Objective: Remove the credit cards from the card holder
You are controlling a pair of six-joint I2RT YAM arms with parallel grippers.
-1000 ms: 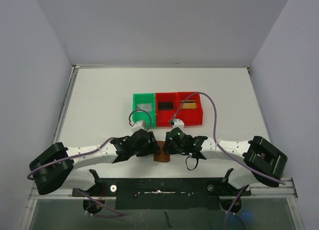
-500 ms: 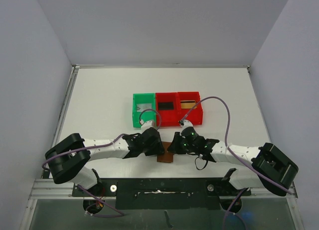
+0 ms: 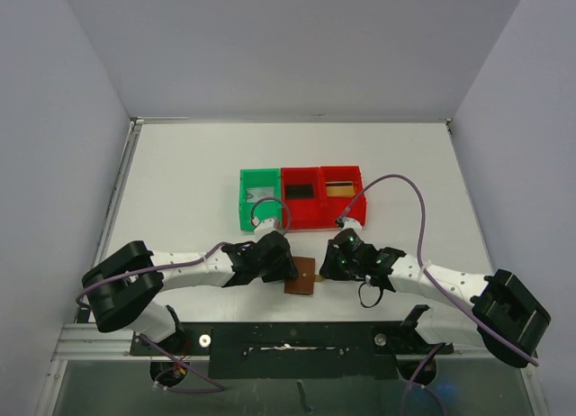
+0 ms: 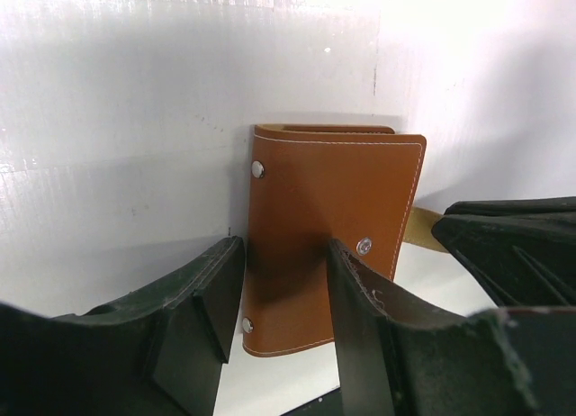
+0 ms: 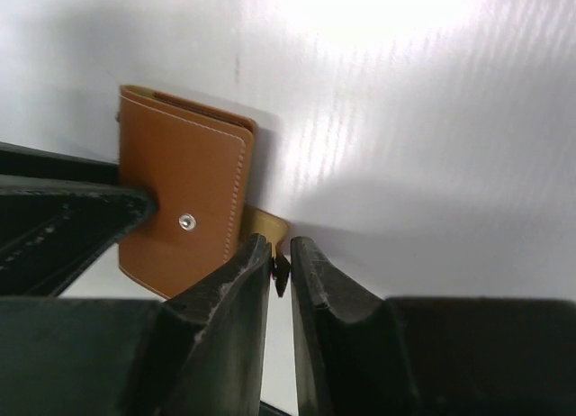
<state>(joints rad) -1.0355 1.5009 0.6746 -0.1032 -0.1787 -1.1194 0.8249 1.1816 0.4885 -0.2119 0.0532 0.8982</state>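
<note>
The card holder [image 3: 300,281] [image 4: 333,200] [image 5: 180,195], brown leather with snap studs, lies closed on the table just ahead of the arm bases. My left gripper [image 3: 288,270] [image 4: 281,249] is shut on its left part: one finger sits at the left edge, the other presses on the cover. A gold-tan credit card [image 5: 264,225] [image 4: 418,229] [image 3: 316,277] sticks out of the holder's right side. My right gripper [image 3: 328,272] [image 5: 281,252] is shut on that card's outer edge. The rest of the card is hidden inside the holder.
Behind the holder stands a row of bins: a green bin [image 3: 243,200] with a pale card, a red bin [image 3: 301,171] with a dark card, and another red bin [image 3: 342,169] with a gold card. Purple cables arch over the bins' front.
My left gripper has closed from wide onto the holder. My right gripper has drawn to the right, and the tan card now shows outside the holder.
</note>
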